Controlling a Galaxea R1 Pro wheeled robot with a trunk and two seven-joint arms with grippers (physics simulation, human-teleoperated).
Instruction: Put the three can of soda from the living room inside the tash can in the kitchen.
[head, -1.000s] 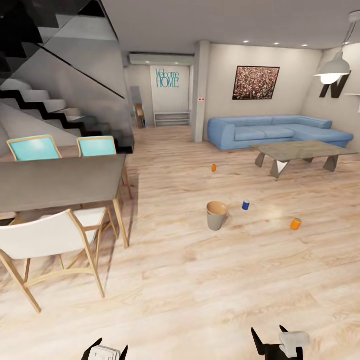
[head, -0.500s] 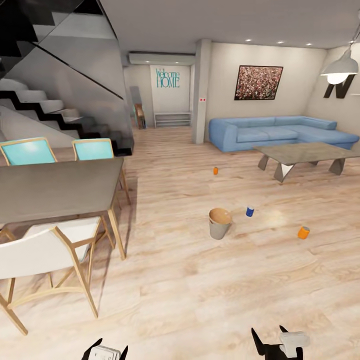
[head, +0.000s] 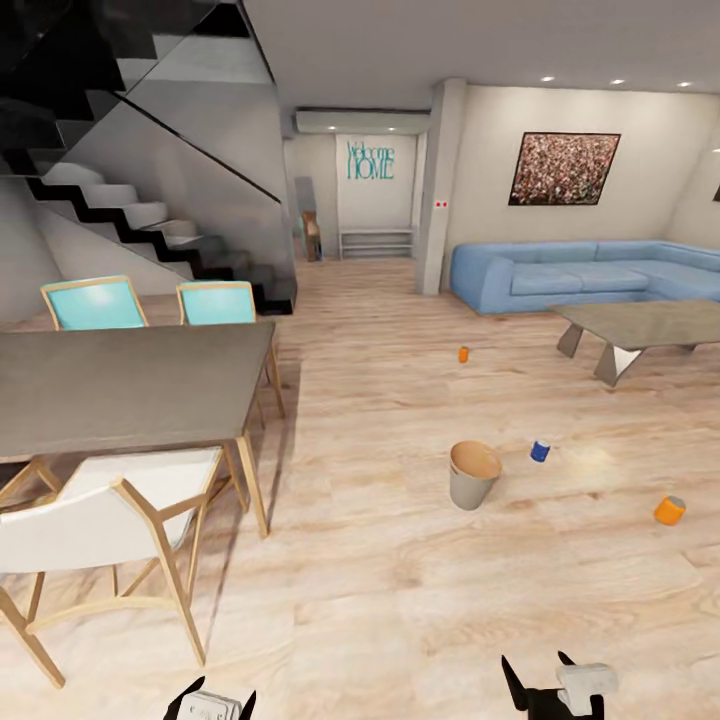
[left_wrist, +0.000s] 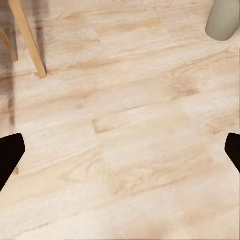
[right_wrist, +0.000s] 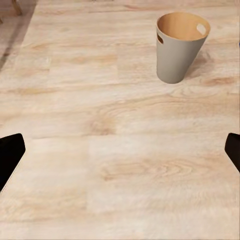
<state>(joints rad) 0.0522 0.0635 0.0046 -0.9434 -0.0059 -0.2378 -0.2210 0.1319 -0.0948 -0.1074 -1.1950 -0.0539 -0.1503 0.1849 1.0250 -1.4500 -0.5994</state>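
Soda cans: three on the wood floor (head: 400, 600), well apart from each other. Orange can (head: 670, 510) lies nearest the right edge of the head view; dark blue can (head: 540, 451) stands just right of the trash can (head: 473, 475); a second orange can (head: 463, 354) stands farther back, toward the blue sofa (head: 580, 275). Trash can upright on open floor, pale grey outside, brown inside, between the dining table (head: 120, 385) and the coffee table (head: 645, 325). Right wrist view shows the bin (right_wrist: 179, 46) ahead. Left gripper (left_wrist: 120, 155) and right gripper (right_wrist: 120, 155): fingers spread wide, nothing between them, bare floor beneath. Both grippers sit low at the head view's bottom edge.
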